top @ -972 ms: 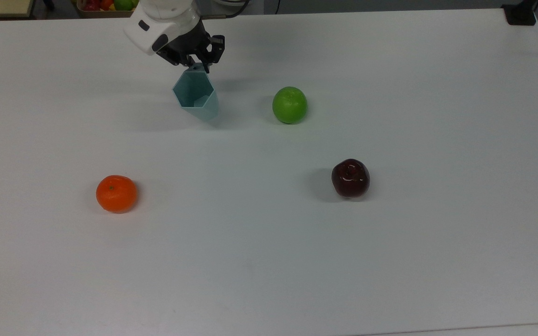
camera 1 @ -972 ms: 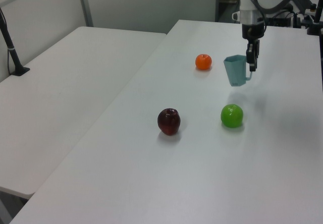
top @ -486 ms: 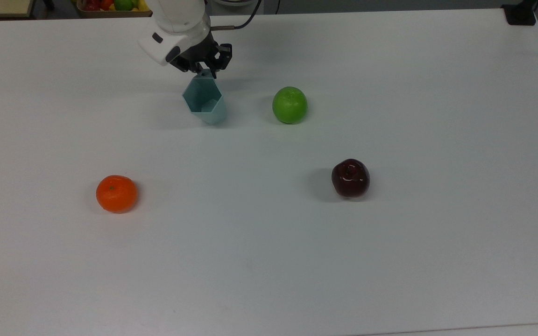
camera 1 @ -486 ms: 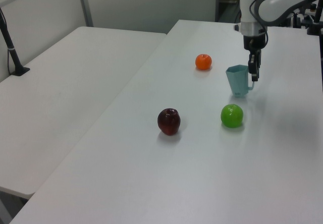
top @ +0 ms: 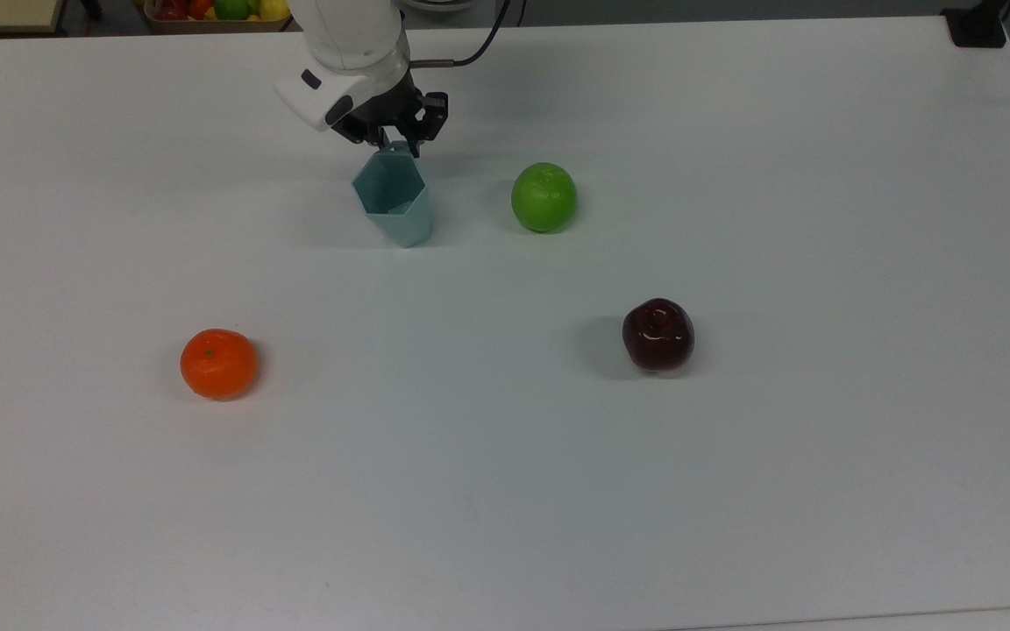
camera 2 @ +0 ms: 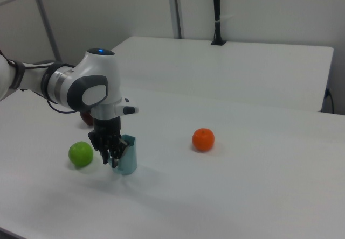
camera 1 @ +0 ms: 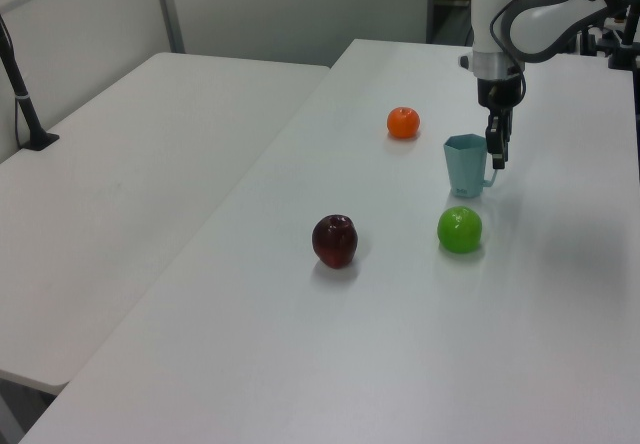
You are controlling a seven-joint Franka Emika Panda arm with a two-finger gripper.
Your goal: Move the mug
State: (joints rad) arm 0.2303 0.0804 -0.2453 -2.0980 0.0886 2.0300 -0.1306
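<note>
The mug is a pale teal faceted cup. It is upright, at or just above the white table, at the back and to the left of centre in the top view. My gripper comes down from above, opening at the small handle tab on the mug's far side. In the left view the mug has the gripper at its right side. In the right view the gripper is on the left of the mug.
A green apple lies close by on the top view's right of the mug. A dark red apple and an orange sit nearer the front. A fruit basket and a black clamp stand at the back edge.
The gripper has carried the mug toward the top view's right, nearer the green apple, and down. The mug went from tilted to upright.
</note>
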